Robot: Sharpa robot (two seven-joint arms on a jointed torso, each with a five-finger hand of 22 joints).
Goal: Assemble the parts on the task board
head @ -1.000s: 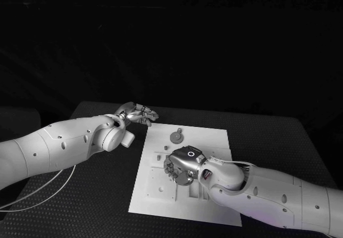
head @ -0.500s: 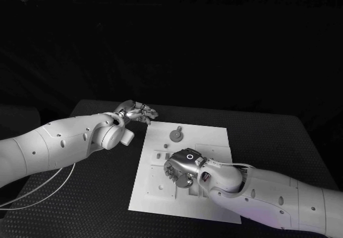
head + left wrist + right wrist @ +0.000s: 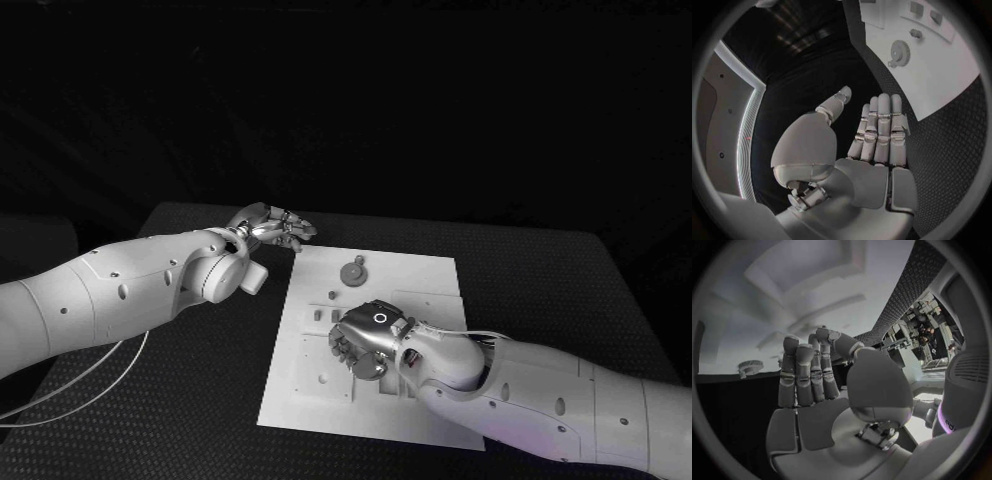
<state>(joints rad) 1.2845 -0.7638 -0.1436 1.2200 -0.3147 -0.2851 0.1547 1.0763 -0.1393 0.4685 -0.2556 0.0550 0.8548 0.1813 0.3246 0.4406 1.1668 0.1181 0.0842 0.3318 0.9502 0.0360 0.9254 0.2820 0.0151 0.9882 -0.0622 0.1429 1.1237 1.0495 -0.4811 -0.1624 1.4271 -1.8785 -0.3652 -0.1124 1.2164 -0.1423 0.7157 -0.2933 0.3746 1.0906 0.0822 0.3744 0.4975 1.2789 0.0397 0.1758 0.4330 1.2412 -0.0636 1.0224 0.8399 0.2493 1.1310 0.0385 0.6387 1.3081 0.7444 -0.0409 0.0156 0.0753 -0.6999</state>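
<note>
So the black table [image 3: 548, 270] has the white board [image 3: 418, 290] lying flat in the middle of it, and both arms are in play. The right hand [image 3: 368, 338] is hovering low over the middle of the board, palm down, over the raised blocks and slots. From its wrist camera the fingers [image 3: 807, 375] sit side by side, curled, and I don't see anything in them. Whether they're actually touching the board I can't tell.

The left hand [image 3: 271, 226] is parked just off the board's far left corner, over the table. Its fingers [image 3: 879, 130] are straight and close together, thumb out to the side, holding nothing.

The one loose-looking part is the little gear [image 3: 355, 270], lying on the board's far half, between the two hands and well apart from the right one. There's also a small peg [image 3: 316, 312] standing just beside the right hand.

My guess is the right hand is lining up on something under its palm. I'd go slow here, get the fingertips either side of the piece before closing, and lift straight up so it doesn't jam in its slot.
</note>
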